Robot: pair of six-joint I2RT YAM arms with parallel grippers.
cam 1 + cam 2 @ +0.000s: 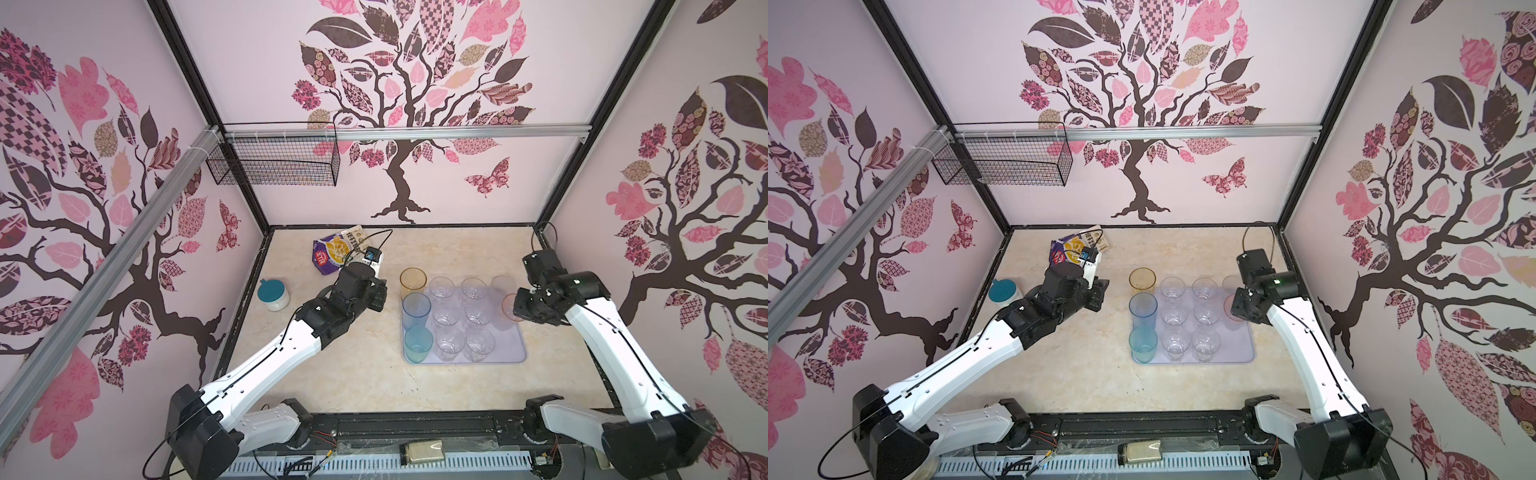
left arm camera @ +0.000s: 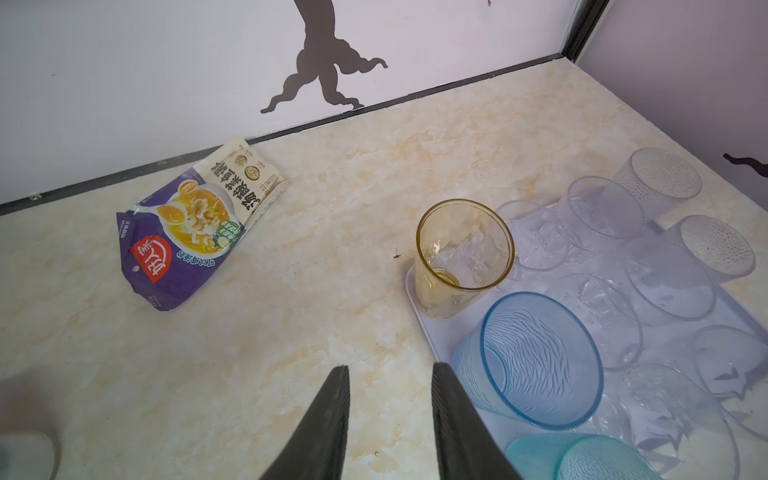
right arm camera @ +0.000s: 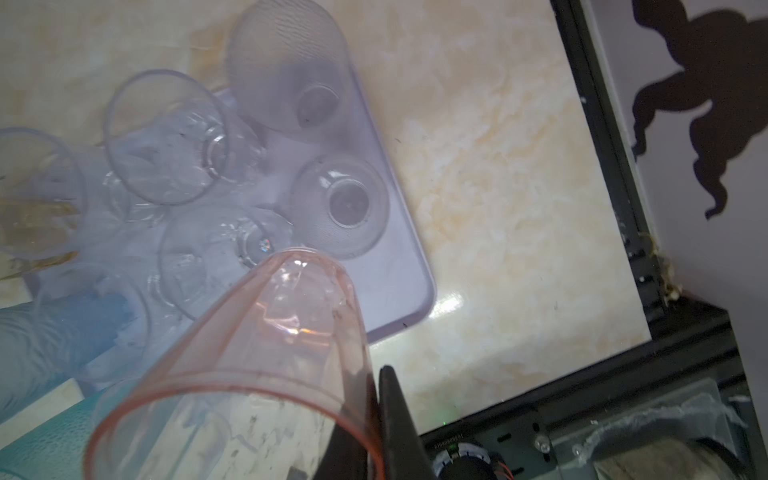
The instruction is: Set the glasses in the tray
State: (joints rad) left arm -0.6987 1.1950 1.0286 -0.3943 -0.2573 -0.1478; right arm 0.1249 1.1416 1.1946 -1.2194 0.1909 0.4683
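Pink glass (image 3: 266, 353) fills the R wrist view, tilted, rim toward the lens. R end effector (image 3: 374, 372) is clamped on its wall at the rim, one finger inside, one outside. In both top views it hangs over the right side of the tray (image 1: 513, 353). It looks lifted off the tray floor, though clear plastic over clear plastic makes that hard to read.

Tray sits on the right half of the bench (image 1: 332, 374). Already loaded:
- amber glass (image 1: 413, 282), blue glass (image 1: 416, 309) and teal glass (image 1: 418, 343) along its left edge
- six clear glasses (image 1: 446, 313) in the middle
- two frosted tumblers (image 3: 340, 203), upright, along its right edge at the far end

Only free spot is approx. the tray's near-right corner.

L end effector (image 2: 388, 368) has its jaws part-way open w/ nothing btwn them. It hovers over bare bench just off the tray's left edge, beside the amber and blue glasses.

No loose glasses seen on the bench. Only a snack packet (image 1: 336, 253) nr the far edge and a lidded jar (image 1: 273, 294) by the left edge, neither meant for the tray.

Step in hand is prob. the last placement. Next move calls for bringing the glass upright and lowering it into the free corner, clear of the frosted tumbler next to it. Then part the jaws and lift straight up, so the inner finger clears the rim w/o tipping it.
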